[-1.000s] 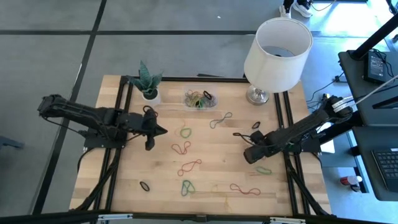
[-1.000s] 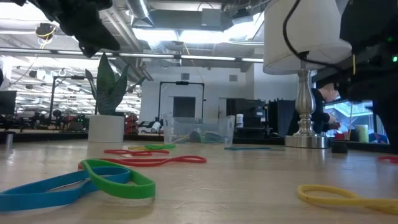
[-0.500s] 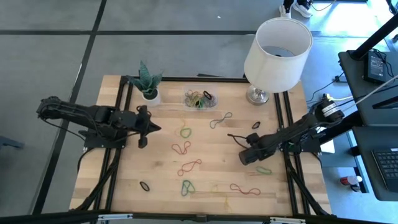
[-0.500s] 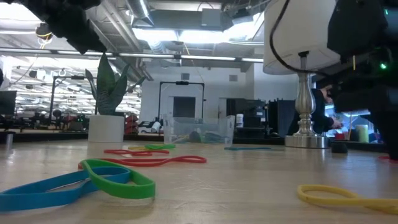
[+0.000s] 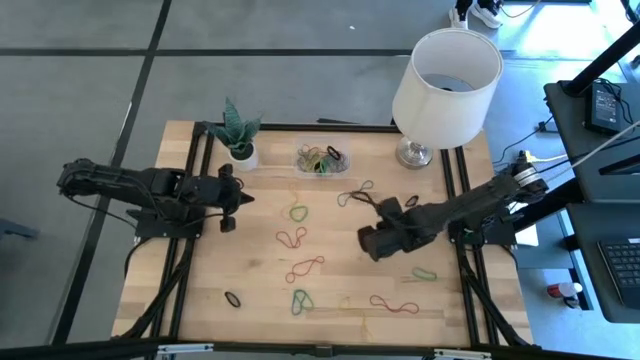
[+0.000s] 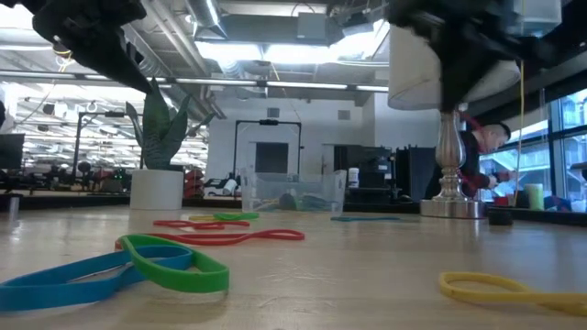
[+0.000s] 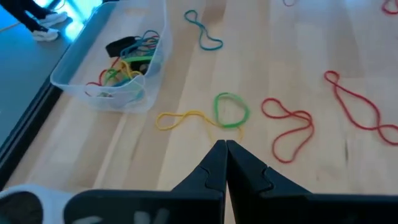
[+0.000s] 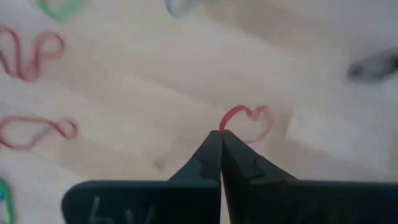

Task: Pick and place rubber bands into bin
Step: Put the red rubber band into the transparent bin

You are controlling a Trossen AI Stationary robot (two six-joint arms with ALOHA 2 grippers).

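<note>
1. High view: the right gripper point(image 5: 368, 242) hangs over the middle of the desk point(image 5: 200, 290), well apart from the bin point(image 5: 301, 150). The bin sits at the desk's far edge, between the plant pot point(image 5: 241, 153) and the lamp point(image 5: 446, 72). The best path looks like a straight carry toward that far edge, high enough to clear the loose rubber bands point(image 5: 291, 238) lying between.
2. Same view: the left gripper point(image 5: 240, 200) waits near the desk's left edge, clear of that route.
3. Low view: the bin point(image 6: 293, 194) has low clear walls, so the drop needs little descent. The claw should part only once it is squarely above the tray.
4. Left wrist view: the left gripper point(image 7: 225, 144) has its fingers pressed together on nothing. The bin point(image 7: 68, 84) already holds several bands, and a green loop point(image 7: 231, 111) lies just ahead.
5. Right wrist view: the right gripper point(image 8: 221, 134) has its fingers closed together, with a red band point(image 8: 236, 109) seemingly nipped by one end at the tips. That hold looks thin, so an even, unhurried carry is wise.
</note>
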